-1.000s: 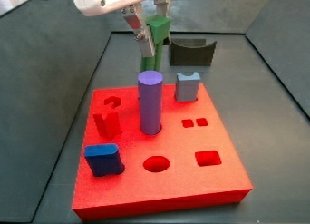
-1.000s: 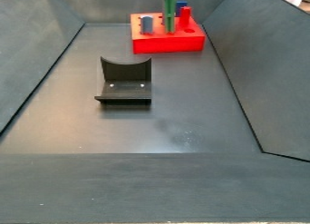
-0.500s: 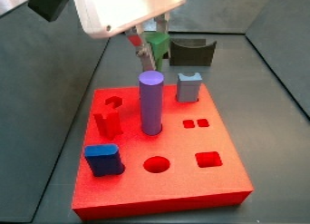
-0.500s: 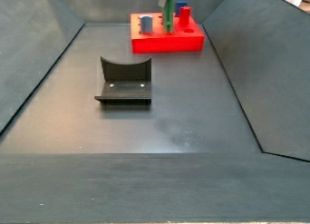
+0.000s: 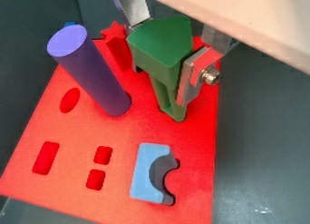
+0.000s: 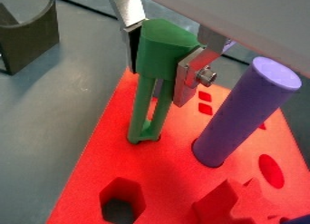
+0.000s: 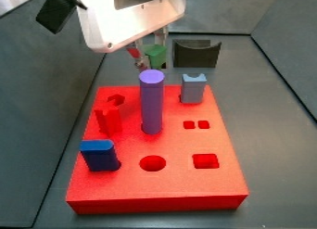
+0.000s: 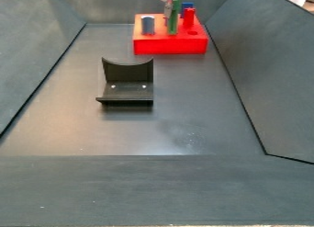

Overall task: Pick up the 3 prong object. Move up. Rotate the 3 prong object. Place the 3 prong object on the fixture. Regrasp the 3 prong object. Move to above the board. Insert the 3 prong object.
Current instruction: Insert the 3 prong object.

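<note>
Our gripper (image 6: 169, 60) over the board (image 5: 72, 141)

We clamp the green 3 prong object (image 6: 155, 78) upright, its lower end touching the board beside the purple cylinder (image 6: 246, 112); farther off stands the fixture (image 7: 196, 53).

**Layout around the board**

The gripper (image 5: 169, 60) holds the 3 prong object (image 5: 165, 60) upright, its lower end on the board (image 5: 121, 137), just beside the cylinder (image 5: 94, 72) standing in the board. The notched block (image 7: 192, 87) stands on the board near the cylinder. The fixture (image 8: 125, 82) sits on the floor, well apart from the board.
</note>
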Motion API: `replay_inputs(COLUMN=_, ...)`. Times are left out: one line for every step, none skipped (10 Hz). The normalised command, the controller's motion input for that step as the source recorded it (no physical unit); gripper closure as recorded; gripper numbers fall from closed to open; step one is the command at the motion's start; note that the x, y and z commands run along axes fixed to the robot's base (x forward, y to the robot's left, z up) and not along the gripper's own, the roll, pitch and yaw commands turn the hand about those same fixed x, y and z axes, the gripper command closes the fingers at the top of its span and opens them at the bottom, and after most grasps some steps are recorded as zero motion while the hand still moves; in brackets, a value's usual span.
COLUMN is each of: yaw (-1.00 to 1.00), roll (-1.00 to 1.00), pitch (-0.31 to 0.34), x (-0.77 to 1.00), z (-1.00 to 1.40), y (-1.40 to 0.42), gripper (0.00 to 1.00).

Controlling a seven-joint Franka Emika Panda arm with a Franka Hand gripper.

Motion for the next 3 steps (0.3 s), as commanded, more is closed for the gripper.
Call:
replay_inputs(yaw=0.00, roll=0.15, pitch=0.014, x=0.02, z=-0.20, y=0.00, gripper=1.00)
replay_inputs(yaw=0.00, roll=0.08, pitch=0.000, x=0.00, z=-0.05, y=0.00, gripper=1.00)
replay_inputs(yaw=0.00, roll=0.00, pitch=0.000, x=0.00, z=0.00, y=0.00, gripper=1.00)
